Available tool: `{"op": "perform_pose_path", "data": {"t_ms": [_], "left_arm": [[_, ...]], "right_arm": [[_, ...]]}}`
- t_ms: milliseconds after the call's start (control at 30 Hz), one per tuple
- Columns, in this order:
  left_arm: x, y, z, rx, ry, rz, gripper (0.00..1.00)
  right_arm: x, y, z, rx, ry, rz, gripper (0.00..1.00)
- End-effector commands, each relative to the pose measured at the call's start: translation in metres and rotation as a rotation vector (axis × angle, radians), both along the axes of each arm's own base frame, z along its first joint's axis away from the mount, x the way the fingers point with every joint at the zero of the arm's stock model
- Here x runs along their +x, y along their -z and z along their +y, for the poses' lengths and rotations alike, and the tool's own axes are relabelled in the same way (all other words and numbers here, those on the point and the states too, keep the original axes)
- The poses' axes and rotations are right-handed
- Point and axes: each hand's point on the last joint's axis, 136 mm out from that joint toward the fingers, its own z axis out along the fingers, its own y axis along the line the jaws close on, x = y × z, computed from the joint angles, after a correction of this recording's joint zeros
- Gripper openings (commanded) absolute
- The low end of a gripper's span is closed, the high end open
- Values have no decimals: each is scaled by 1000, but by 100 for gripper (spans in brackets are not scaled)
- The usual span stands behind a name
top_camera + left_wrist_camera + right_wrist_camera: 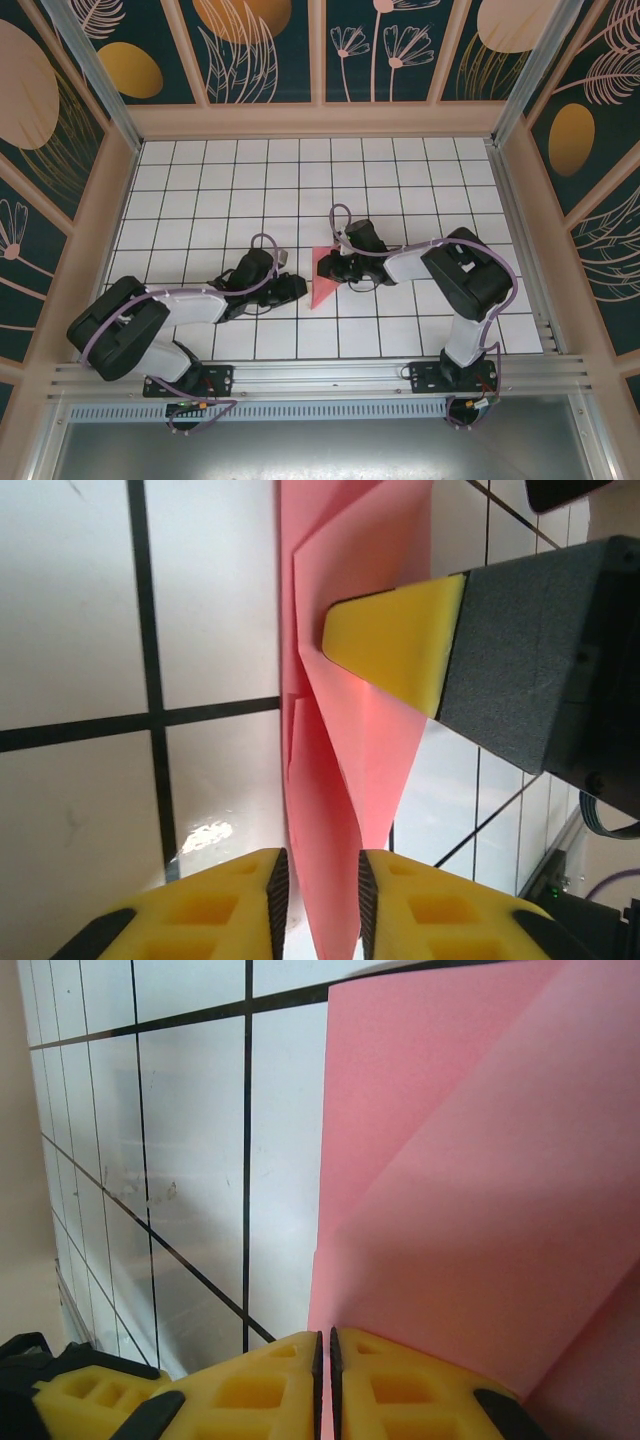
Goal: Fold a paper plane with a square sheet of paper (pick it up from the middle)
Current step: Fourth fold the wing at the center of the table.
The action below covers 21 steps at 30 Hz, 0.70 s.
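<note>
Pink sheet of paper lies flat on the white-tiled desk, centre of the overhead frame, between the two arms. It is no longer a square. It reads as a narrow triangle, wide end toward the top of the frame, point toward the bottom.

Left end effector sits just left of the paper's lower half. In the left wrist view its jaws are a little apart at the bottom of the frame, and the paper's narrow end runs into the gap. The gap is about as wide as the paper, so I cannot rule out a clamp.

Right end effector sits at the paper's upper right. In the right wrist view its jaws are together, only a hairline between them, at the paper's near edge. In the left wrist view its yellow tip rests on top of the paper beside a crease, apparently pressing down. I cannot tell whether any layer is pinched.

Progress, as a judgement: well past halfway. Overlapping layers and diagonal creases show in both wrist views. Probably left: the last lengthwise folds, sharpening the creases, and letting go of a finished plane. Not yet a slim dart.
</note>
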Motion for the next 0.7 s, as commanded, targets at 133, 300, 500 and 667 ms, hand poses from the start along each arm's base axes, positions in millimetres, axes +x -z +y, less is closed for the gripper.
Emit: {"op": "perform_pose_path", "data": {"t_ms": [133,300,500,667], "left_arm": [[8,-3,5,26,-45,-6,28],[9,-10,-7,-19,-5,-16,33],[8,-6,-17,-10,58,-1,32],[10,-8,-24,-17,75,-8,28]], "right_arm": [[-15,35,-15,-117,49,94,14],[-18,36,-15,-110,89,111,14],[-18,37,-17,-123,97,107,14],[-18,39,-19,-133,97,110,14]]}}
